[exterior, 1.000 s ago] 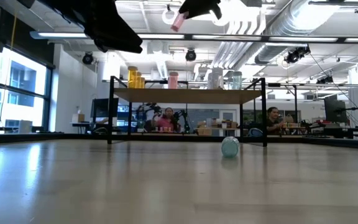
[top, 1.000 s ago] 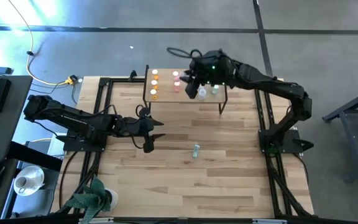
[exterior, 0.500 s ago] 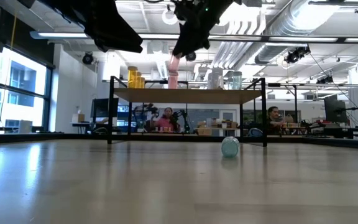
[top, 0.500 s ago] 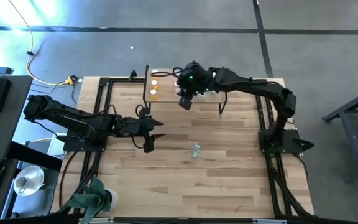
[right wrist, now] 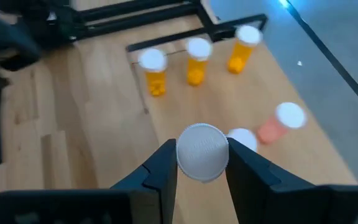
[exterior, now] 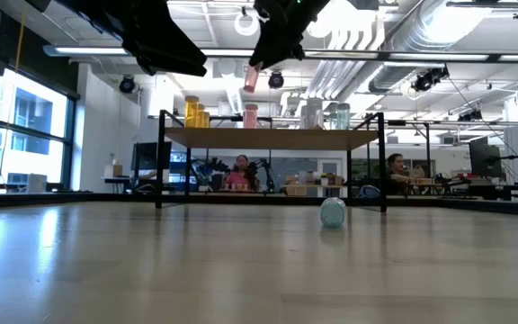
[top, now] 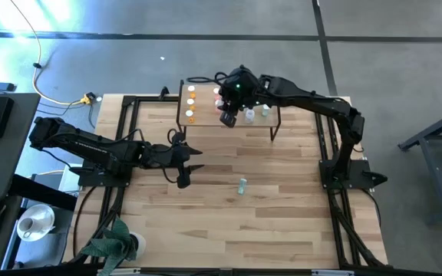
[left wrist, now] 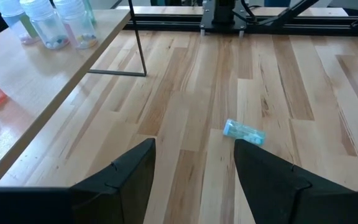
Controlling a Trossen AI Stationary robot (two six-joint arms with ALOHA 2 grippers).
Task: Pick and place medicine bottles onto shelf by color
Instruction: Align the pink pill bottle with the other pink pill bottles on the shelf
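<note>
**Wood bench, small shelf, one pink bottle held above it**

Pale wood planks make up the bench (top: 229, 222), framed by black rails. Near its far edge stands the shelf (top: 206, 119) — a light-wood board on thin black legs. The left arm waits over the left middle of the bench, its left gripper (left wrist: 194, 165) with fingers parted and nothing between them. The right arm reaches in from the right edge and across the shelf; the right gripper (right wrist: 201, 163) is closed tight on a pink-red bottle (exterior: 251, 80), which hangs tilted, white cap toward the wrist, above the shelf's middle and clear of the board.

On the shelf, three orange bottles (right wrist: 194, 62) stand in a row at the left end. Two more pink-red ones (right wrist: 280, 123) sit just beside the held bottle's path, one partly hidden behind its cap. Pale and teal bottles (left wrist: 55, 25) crowd the right end.

One teal bottle (top: 242, 185) lies on its side on the open bench — well apart from the shelf, nearer the left gripper.

A potted plant (top: 113, 241) sits at the bench's near left corner. Beyond the far edge, people sit at desks.
</note>
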